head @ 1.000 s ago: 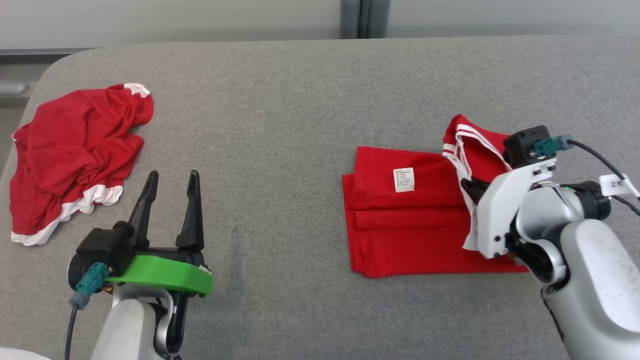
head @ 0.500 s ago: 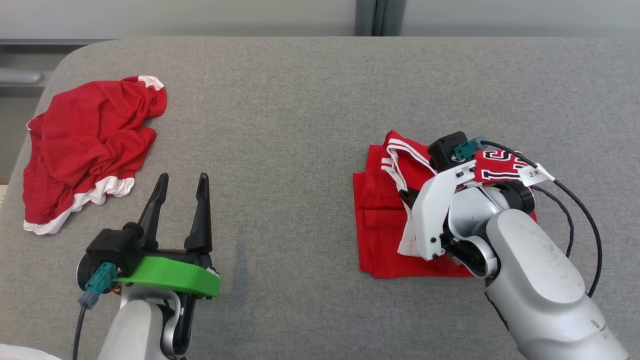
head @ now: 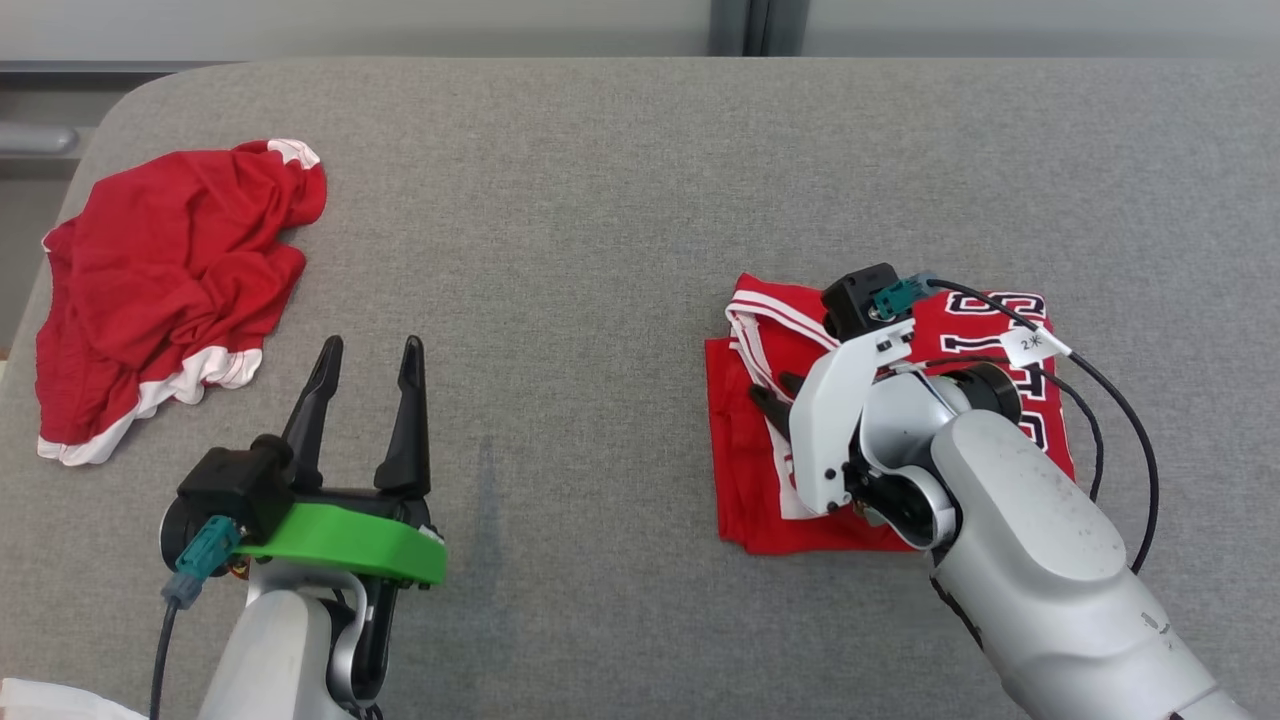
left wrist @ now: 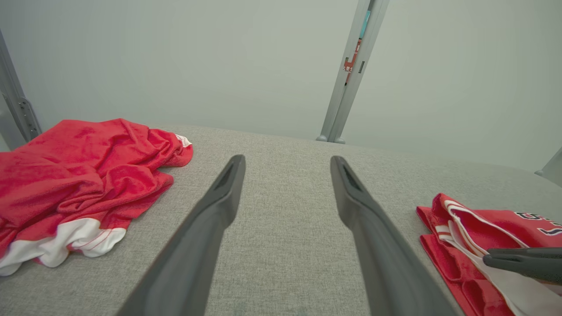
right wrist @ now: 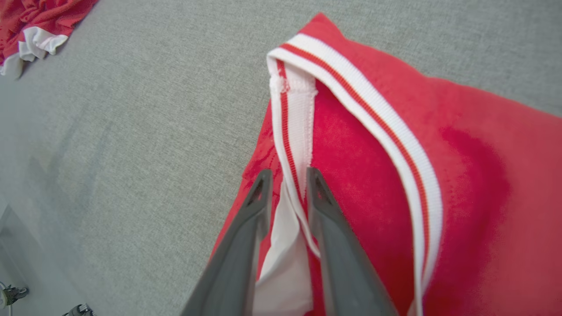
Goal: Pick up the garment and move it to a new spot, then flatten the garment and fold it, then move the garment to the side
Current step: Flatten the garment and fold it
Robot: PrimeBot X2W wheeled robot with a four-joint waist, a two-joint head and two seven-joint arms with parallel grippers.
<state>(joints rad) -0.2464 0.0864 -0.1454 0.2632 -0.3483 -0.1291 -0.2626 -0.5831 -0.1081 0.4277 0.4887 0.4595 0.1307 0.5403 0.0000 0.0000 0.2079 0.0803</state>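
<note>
The right gripper (right wrist: 287,175) sits low over the folded red garment (head: 745,485) on the right side of the grey table (head: 560,230). Its fingers (right wrist: 246,228) stand only a little apart, and the white striped trim (right wrist: 292,127) of the neckline runs through that narrow gap, close against one finger but not visibly pinched. The left gripper (head: 372,350) hovers over bare table, spread wide and holding nothing. A second red garment (head: 160,270) lies crumpled at the far left.
</note>
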